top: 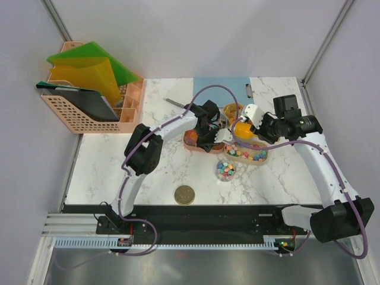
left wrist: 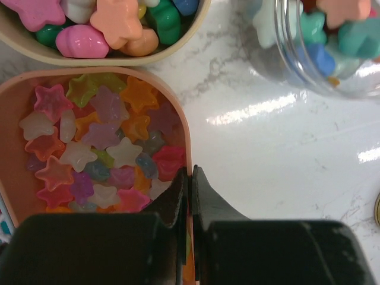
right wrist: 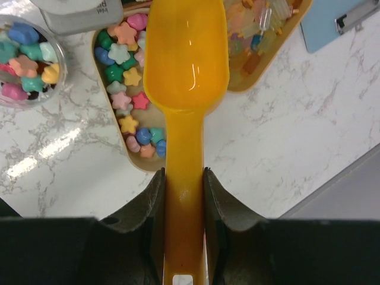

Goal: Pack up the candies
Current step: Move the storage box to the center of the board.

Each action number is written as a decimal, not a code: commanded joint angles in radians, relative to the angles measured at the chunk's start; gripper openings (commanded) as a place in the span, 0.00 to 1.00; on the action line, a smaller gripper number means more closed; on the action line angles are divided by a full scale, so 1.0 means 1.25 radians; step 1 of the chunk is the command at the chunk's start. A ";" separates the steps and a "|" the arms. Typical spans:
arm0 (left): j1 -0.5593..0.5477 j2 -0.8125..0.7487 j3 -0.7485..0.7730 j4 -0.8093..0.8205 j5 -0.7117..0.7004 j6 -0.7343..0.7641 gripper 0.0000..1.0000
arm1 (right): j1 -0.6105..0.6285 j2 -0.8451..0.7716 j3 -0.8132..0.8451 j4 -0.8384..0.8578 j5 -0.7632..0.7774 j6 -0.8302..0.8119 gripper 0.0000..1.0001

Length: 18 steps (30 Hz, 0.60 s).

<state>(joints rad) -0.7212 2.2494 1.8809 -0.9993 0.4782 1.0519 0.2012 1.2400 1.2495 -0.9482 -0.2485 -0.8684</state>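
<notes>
Nearest to the arm bases, a round gold lid (top: 184, 195) lay flat on the surface (top: 119, 172), probably put aside so that the small clear jar (top: 225, 170) just behind it was open for filling. The jar was upright and already had some pastel candies (left wrist: 101, 142) in it.

Behind the jar, more candies lay in three trays that stood close together. The left fingers (left wrist: 197, 193) were together, pinching the rim of the pink tray (left wrist: 178, 113) full of translucent stars. I think they held it so that the tray would not slide. The right fingers (right wrist: 155, 202) were clamped on the handle of the orange scoop (right wrist: 187, 71). Its bowl was empty and hung over the cream tray (left wrist: 107, 62) of pastel stars, beside the third tray (right wrist: 252, 74), so scooping seemed to be the step in hand.

Farther back lay a blue clipboard (top: 222, 89). In the far left corner stood a pink basket (top: 83, 113) with coloured folders (top: 89, 65).

The surface was white with grey marble veins and reflected the light. Plain pale walls (top: 208, 35) closed it on three sides.
</notes>
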 commanded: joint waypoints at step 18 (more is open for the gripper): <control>0.018 -0.222 -0.040 0.097 0.101 -0.156 0.41 | -0.138 0.147 0.221 -0.194 -0.023 -0.304 0.00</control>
<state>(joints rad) -0.7250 2.1559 1.8771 -0.9466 0.5640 0.8898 0.0246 1.3987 1.4025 -1.1156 -0.2424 -1.1099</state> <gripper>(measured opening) 0.403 0.314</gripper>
